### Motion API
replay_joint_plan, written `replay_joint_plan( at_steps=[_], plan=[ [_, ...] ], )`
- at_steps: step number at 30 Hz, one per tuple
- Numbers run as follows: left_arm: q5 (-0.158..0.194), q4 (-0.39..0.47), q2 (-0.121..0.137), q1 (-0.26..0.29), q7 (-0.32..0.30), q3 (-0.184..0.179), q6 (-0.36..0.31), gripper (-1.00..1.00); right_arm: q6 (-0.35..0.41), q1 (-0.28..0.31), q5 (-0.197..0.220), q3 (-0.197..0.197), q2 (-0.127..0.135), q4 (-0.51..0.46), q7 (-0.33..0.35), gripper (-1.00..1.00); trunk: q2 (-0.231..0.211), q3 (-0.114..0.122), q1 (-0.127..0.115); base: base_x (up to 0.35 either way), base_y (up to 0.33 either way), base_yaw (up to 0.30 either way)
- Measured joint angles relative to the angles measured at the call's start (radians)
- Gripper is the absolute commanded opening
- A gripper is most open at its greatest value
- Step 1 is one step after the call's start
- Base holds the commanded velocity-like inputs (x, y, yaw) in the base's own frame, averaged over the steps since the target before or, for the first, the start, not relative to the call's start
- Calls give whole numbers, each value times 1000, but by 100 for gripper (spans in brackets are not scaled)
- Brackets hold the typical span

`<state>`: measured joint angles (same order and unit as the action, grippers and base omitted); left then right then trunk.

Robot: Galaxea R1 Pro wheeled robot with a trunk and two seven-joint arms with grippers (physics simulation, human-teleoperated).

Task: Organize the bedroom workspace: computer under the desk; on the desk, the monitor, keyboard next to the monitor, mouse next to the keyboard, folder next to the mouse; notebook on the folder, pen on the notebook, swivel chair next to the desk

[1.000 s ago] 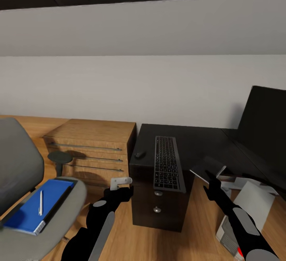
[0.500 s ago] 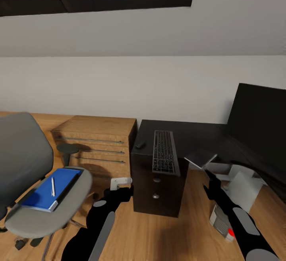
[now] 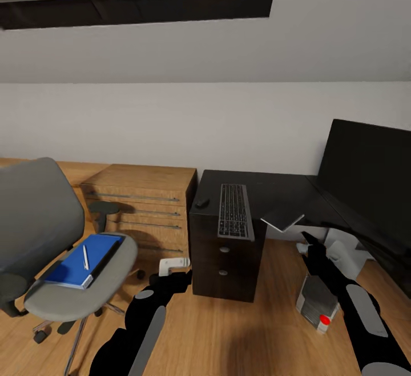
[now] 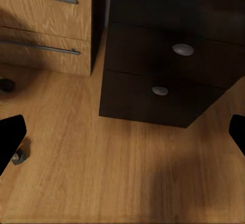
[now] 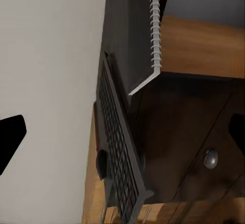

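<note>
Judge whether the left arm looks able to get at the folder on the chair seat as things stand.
Probably yes. The left gripper hangs open and empty over the floor, and the folder lies flat on the swivel chair seat off to its left, with bare floor between. The pen rests on top.

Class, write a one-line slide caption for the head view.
Blue folder and pen on swivel chair; keyboard on desk.

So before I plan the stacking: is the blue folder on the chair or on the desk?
On the chair. The folder lies flat on the grey seat, a white pen on top.
</note>
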<state>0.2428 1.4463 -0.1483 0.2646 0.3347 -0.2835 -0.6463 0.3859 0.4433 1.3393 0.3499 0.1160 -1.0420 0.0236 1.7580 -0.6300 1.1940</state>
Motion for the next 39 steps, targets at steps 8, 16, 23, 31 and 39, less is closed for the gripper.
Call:
replay_joint_plan(
  at_steps=[8, 16, 23, 31, 39],
  plan=[
    [-1, -136, -5, 0, 0, -4, 17, 100, 1, -92, 0, 1, -2, -195, -27, 100, -56, 25, -31, -2, 0, 0],
    [-2, -389, 23, 0, 1, 4, 189, 100, 8, -150, 1, 0, -5, -299, -31, 100, -112, 50, -61, 0, 0, 0],
    [0, -736, 51, 0, 1, 8, 493, 100, 9, -162, -3, 0, -8, -332, -59, 100, -161, 72, -88, 0, 0, 0],
    [-3, -937, 62, 0, -1, 7, 737, 100, 7, -193, -26, -4, -8, -354, -99, 100, -217, 97, -118, -104, 0, 0],
    [-1, -965, 68, 0, 3, 9, 755, 100, 6, -194, -55, -6, -8, -352, -167, 100, -273, 122, -149, -315, 0, 0]
  ],
)
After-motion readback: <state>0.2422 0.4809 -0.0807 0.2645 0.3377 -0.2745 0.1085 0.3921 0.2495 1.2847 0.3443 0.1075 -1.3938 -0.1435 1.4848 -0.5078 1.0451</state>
